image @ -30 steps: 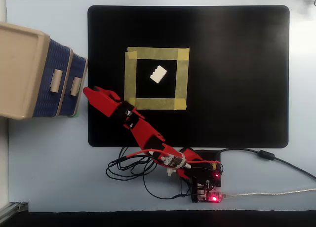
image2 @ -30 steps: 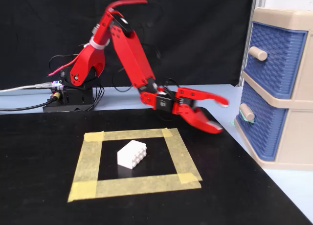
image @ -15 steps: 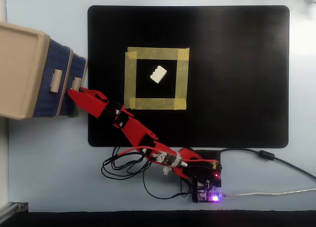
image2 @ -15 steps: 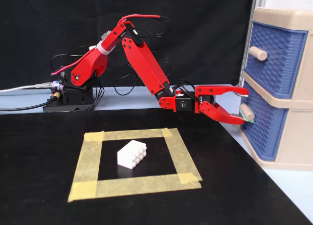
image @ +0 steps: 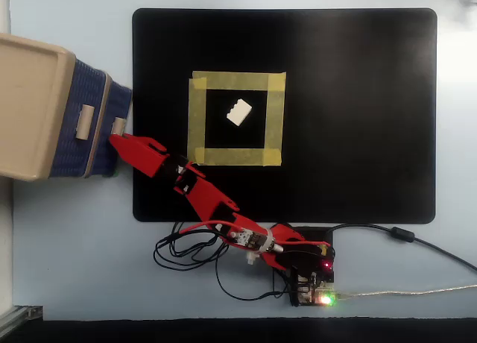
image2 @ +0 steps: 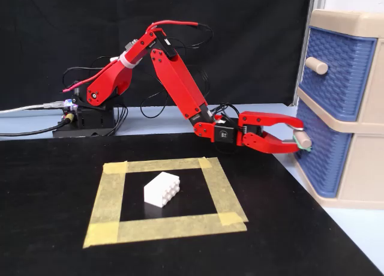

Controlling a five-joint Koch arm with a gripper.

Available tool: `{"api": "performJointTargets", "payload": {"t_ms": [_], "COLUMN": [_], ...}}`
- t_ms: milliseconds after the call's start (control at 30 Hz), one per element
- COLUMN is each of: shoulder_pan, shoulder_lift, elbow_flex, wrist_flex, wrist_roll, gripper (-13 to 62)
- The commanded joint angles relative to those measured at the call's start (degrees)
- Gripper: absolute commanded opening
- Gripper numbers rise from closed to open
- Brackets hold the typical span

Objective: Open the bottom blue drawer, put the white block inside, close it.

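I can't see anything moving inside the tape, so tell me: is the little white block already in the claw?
No: in the fixed view the white block lies on the black mat inside the yellow tape square, while the claw is over at the bottom blue drawer's handle.

The bottom blue drawer [image2: 324, 162] by the glossy red plastic gripper [image2: 296, 135] looks woven-textured; the white block [image2: 162, 189] is smooth plastic on a matt black mat [image2: 54, 228].
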Motion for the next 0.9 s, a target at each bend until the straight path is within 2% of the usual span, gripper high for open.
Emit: {"api": "performJointTargets", "payload": {"t_ms": [0, 167, 333, 367, 400, 433, 467, 533, 667, 767, 867], "shoulder_pan": [0.0, 3.87, 5.1, 5.27, 5.45, 5.54, 5.63, 6.68, 11.69, 16.44, 18.11], "shoulder_lift": [5.98, 19.86, 21.97, 21.88, 21.88, 21.97, 22.24, 24.87, 41.4, 58.45, 71.19], "elbow_flex": [7.12, 32.43, 36.21, 36.21, 36.12, 35.68, 34.89, 35.86, 46.32, 48.43, 40.08], "wrist_flex": [-1.85, -6.15, -6.33, -6.33, -6.59, -6.77, -6.86, -6.94, 5.1, 29.79, 59.59], "wrist_roll": [-1.76, -3.08, -3.25, -3.08, -2.64, -2.55, -2.55, -2.99, -2.9, -2.11, 2.02], "gripper": [-8.1, -8.1, -7.0, -0.6, 10.0, 23.9, 32.8, 34.0, 33.9, 33.9, 33.9]}}
